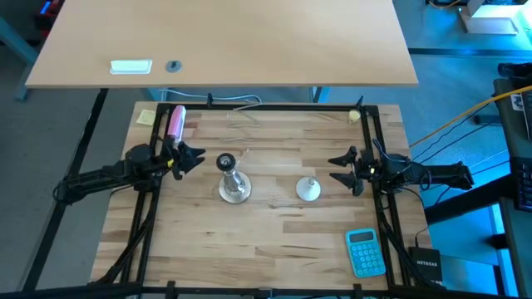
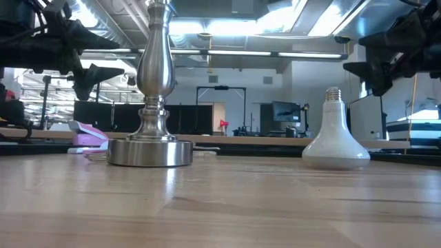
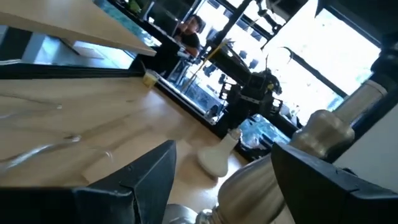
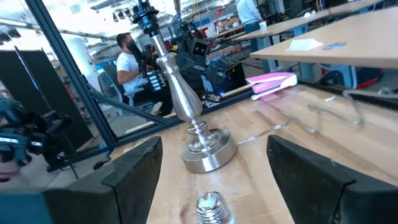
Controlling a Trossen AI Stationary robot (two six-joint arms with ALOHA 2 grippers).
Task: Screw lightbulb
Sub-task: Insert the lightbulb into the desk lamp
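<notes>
The bulb [image 1: 308, 189] stands globe-down on the table [image 1: 274, 241], screw neck up, between my grippers and nearest my right gripper [image 1: 339, 170], which hangs spread and empty. Beyond it the socket stand [image 1: 233, 179] sits near my left gripper [image 1: 197, 159], also spread and empty. The frosted globe could slip from a skewed grip, or a nudge could tip the tall stand.

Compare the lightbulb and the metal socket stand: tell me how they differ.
The lightbulb is white and frosted; the socket stand is shiny metal with a black top. The lightbulb is squat, its globe on the table and screw neck up; the socket stand rises much taller from a round base. The lightbulb sits nearer the right gripper, the socket stand nearer the left gripper. Both stand upright, ungripped.
</notes>
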